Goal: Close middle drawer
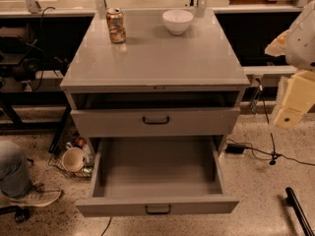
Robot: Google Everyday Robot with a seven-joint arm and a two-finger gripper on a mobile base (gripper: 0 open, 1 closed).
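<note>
The middle drawer is pulled far out of the grey cabinet and is empty inside. Its low flat front with a small black handle faces me near the bottom of the view. Above it, the taller-fronted top drawer with a larger black handle stands slightly out. The lowest drawer is hidden under the open one. My gripper, a cream-coloured part on the white arm, hangs at the right edge, level with the top drawer and apart from the cabinet.
A soda can and a white bowl stand at the back of the cabinet top. A cup and clutter lie on the floor at the left, near a person's shoe. Cables run across the floor on the right.
</note>
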